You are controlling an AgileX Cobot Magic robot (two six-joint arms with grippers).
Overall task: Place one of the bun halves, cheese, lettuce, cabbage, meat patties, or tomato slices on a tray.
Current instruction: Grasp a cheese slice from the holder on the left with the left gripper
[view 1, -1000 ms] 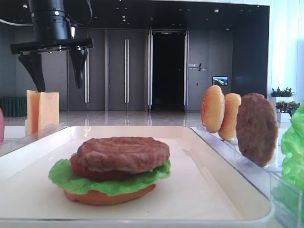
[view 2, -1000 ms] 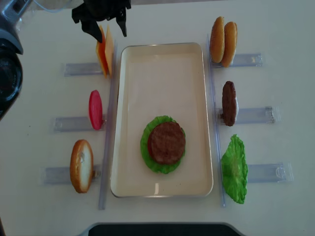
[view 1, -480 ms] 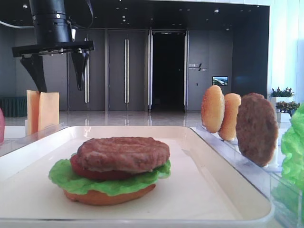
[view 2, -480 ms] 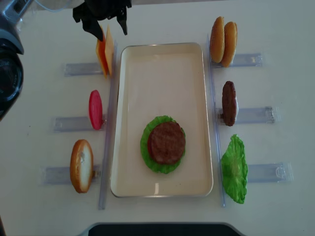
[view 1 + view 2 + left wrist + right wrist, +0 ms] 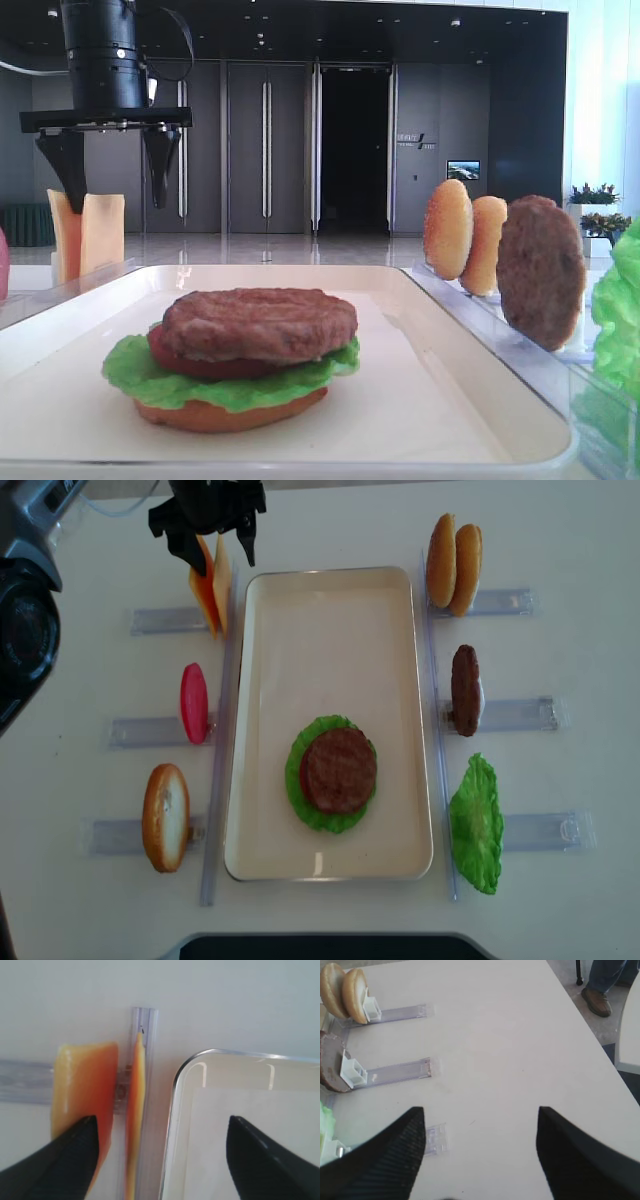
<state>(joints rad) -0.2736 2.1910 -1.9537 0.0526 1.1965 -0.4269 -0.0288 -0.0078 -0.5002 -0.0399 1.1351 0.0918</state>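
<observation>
My left gripper (image 5: 207, 548) hangs over the far left corner of the scene, its two dark fingers spread wide and holding nothing. Under it stand two slices of cheese (image 5: 211, 593), upright on edge in a clear holder rack (image 5: 160, 620) just beside the tray (image 5: 330, 630). In my left wrist view the thinner slice (image 5: 135, 1110) stands between my fingers, close to the tray's rounded corner (image 5: 182, 1067), and the wider orange slice (image 5: 85, 1085) is near my left finger (image 5: 65, 1162). I cannot tell if that finger touches it.

On the tray lies a half-built burger: a bun half (image 5: 225, 412) at the bottom, then lettuce (image 5: 180, 380), a tomato slice (image 5: 200, 365) and a meat patty (image 5: 260, 322) on top. It sits in the near half of the tray.

Left of the tray a red tomato slice (image 5: 194, 702) and another bun half (image 5: 166, 816) stand in their racks. Right of the tray are two bun halves (image 5: 454, 564), one meat patty (image 5: 465, 690) and a lettuce leaf (image 5: 476, 823).

My right gripper (image 5: 480, 1155) is also open and empty, over the bare white table (image 5: 510, 1035) well to the right of the racks.
</observation>
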